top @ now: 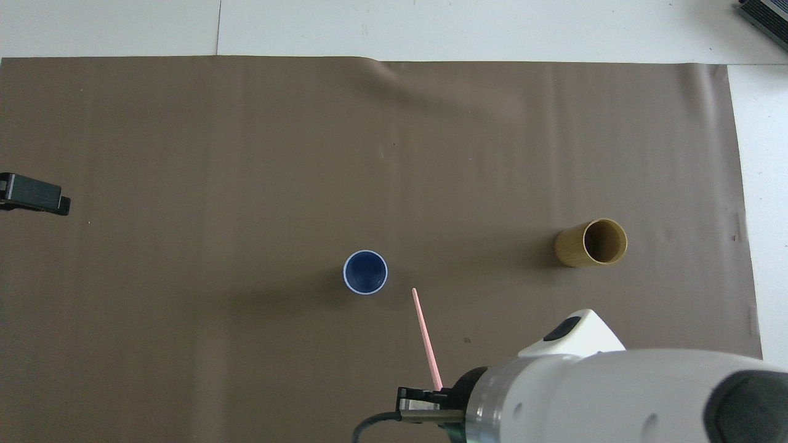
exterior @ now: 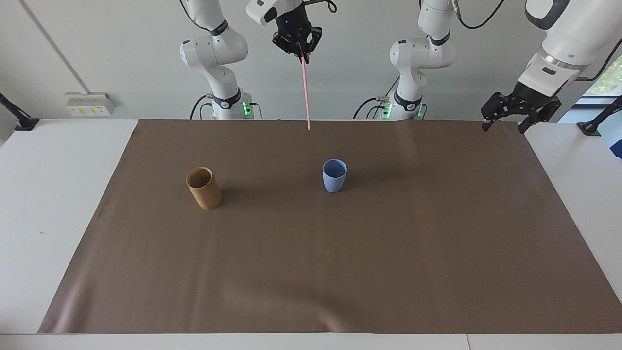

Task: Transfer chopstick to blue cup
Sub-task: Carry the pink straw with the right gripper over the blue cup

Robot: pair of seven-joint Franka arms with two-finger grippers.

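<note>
The pale pink chopstick [exterior: 305, 92] hangs almost straight down from my right gripper [exterior: 300, 52], which is shut on its top end, high in the air. Its lower tip hangs well above the mat, over the strip between the blue cup and the robots. From overhead the chopstick [top: 426, 338] points toward the blue cup [top: 365, 272], its tip just short of the rim. The light-blue cup [exterior: 334, 175] stands upright mid-mat. My left gripper [exterior: 503, 124] waits open above the mat at the left arm's end, seen overhead only as a dark tip [top: 34, 194].
A tan cylindrical cup [exterior: 203, 187] stands upright toward the right arm's end of the table, with nothing showing in its opening from overhead [top: 591, 242]. A brown mat [exterior: 311, 272] covers most of the white table.
</note>
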